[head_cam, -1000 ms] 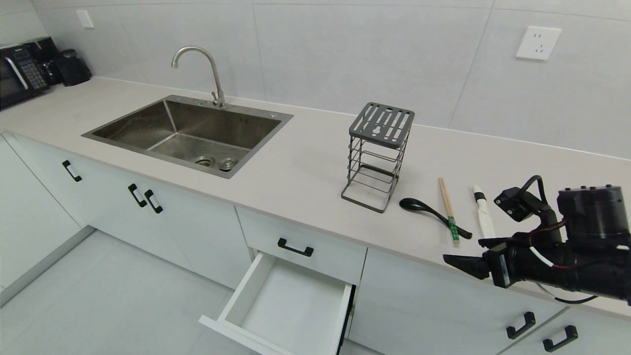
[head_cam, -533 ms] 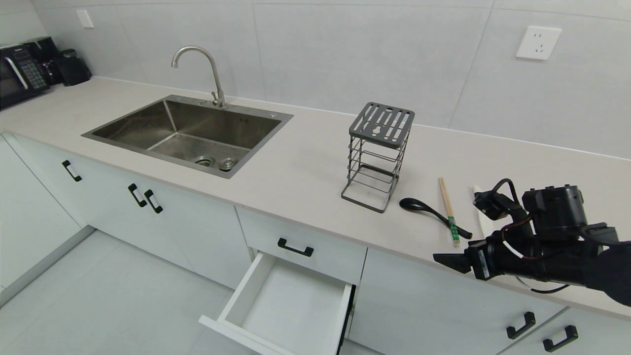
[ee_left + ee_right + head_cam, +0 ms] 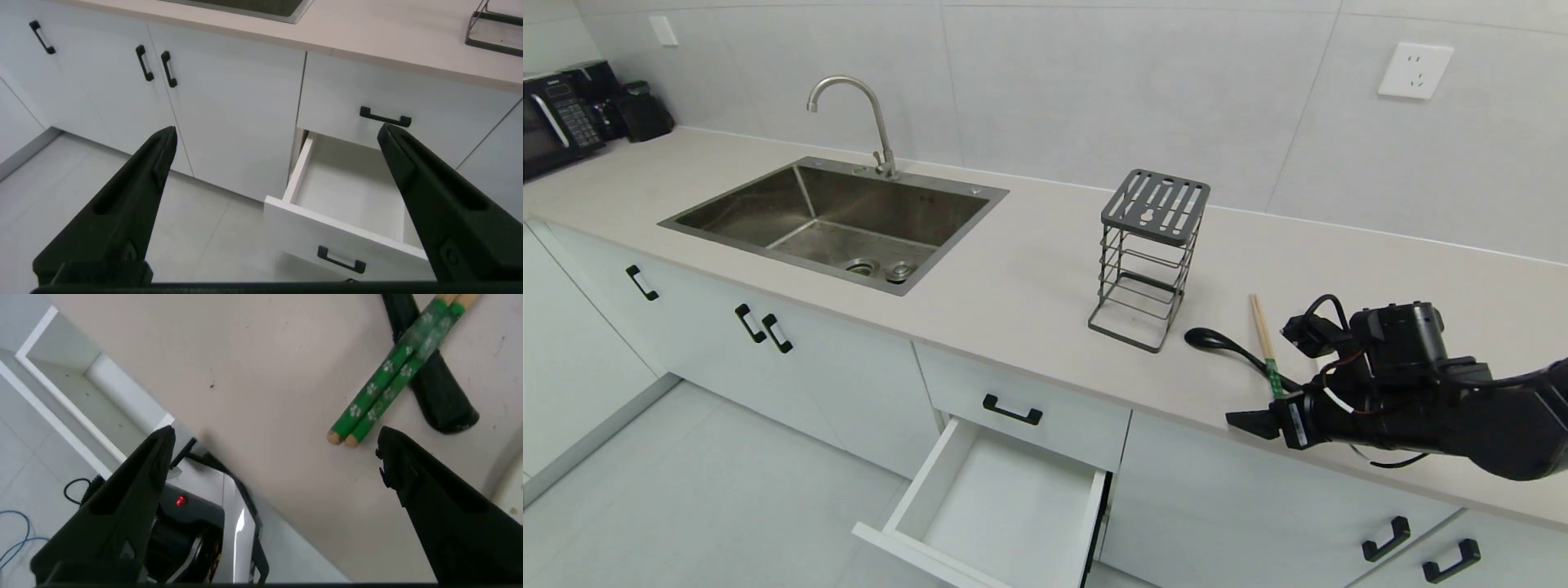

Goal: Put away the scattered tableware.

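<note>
1. Left gripper (image 3: 276, 131): it hangs out in front of the white cabinet fronts, left of the work area and facing the open drawer. Its fingers are spread wide and hold nothing.

2. Drawer (image 3: 1005, 498): it is pulled out below the near edge of the surface (image 3: 1029, 278). The visible part of its floor is bare, so treat it as unloaded.

3. Rack (image 3: 1150, 233): it stands upright on the surface, right of the drawer and a short way back from the near edge. You can see nothing in the slots of its top plate or on its wire tiers.

4. Spoon (image 3: 1237, 353): the black spoon lies flat just right of the rack's foot, bowl toward the rack and handle running right and toward the near edge.

5. Chopsticks (image 3: 1264, 343): the pair lies flat and close together, crossing over the spoon handle. The green-patterned ends point toward the near edge.

6. Right gripper (image 3: 275, 434): it sits low over the near edge of the surface, just near of the green ends. Its fingers are fully apart with nothing between them, and no finger touches the chopsticks or the spoon.

Progress assessment: count no item as put away. The spoon and the chopsticks are both loose on the surface, and no grasp has been made. Every pick and every placement is yet to be done. The most likely first item is the chopsticks, since they lie on top and closest to the right gripper. You cannot tell from this layout whether the rack or the drawer is the intended store.
</note>
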Controlling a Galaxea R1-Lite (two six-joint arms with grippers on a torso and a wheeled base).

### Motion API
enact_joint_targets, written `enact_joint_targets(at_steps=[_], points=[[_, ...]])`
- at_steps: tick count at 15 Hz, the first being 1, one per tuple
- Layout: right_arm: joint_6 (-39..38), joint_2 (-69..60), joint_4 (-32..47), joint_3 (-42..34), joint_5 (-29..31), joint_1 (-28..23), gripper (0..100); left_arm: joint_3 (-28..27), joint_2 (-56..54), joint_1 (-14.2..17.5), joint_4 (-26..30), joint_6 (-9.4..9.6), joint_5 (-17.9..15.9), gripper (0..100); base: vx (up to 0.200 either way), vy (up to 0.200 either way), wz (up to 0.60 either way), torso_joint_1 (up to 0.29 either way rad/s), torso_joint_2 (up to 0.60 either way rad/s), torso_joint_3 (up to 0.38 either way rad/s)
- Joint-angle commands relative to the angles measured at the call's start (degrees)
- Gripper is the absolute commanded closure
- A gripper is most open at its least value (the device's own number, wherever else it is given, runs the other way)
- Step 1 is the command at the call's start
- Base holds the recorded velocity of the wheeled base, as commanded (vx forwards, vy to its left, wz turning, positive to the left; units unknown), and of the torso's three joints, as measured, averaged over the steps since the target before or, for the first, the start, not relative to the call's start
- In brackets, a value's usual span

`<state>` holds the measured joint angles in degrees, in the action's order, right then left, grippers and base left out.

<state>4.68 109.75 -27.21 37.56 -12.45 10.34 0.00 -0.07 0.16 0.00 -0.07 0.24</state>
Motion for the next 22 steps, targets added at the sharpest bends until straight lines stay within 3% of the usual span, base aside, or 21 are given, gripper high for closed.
enact_joint_targets(at_steps=[1, 4, 10, 11, 17, 22], points=[[0.1, 2.5, -1.2, 1.2, 0.1, -0.3, 0, 0.0, 0.1, 0.0, 0.0, -0.01, 0.0, 0, 0.000, 0.000, 0.00, 0.000, 0.00, 0.000], [-0.2, 5.4, -7.7, 1.6, 1.2, -0.8, 0, 0.0, 0.1, 0.0, 0.0, -0.01, 0.0, 0, 0.000, 0.000, 0.00, 0.000, 0.00, 0.000], [-0.3, 8.2, -8.2, 4.4, 1.2, -3.0, 0, 0.0, 0.1, -0.1, 0.0, -0.01, 0.0, 0, 0.000, 0.000, 0.00, 0.000, 0.00, 0.000], [-0.3, 8.3, -8.2, 4.8, 1.2, -3.5, 100, 0.0, 0.1, -0.1, 0.0, 0.07, 0.0, 0, 0.000, 0.000, 0.00, 0.000, 0.00, 0.000], [-6.6, 8.4, -8.1, 5.5, 3.7, -5.3, 100, 0.0, 0.1, 0.0, 0.0, -0.01, 0.0, 0, 0.000, 0.000, 0.00, 0.000, 0.00, 0.000], [-6.7, 7.9, -8.2, 5.5, 3.5, -4.9, 100, 0.0, 0.1, 0.0, 0.0, -0.01, 0.0, 0, 0.000, 0.000, 0.00, 0.000, 0.00, 0.000]])
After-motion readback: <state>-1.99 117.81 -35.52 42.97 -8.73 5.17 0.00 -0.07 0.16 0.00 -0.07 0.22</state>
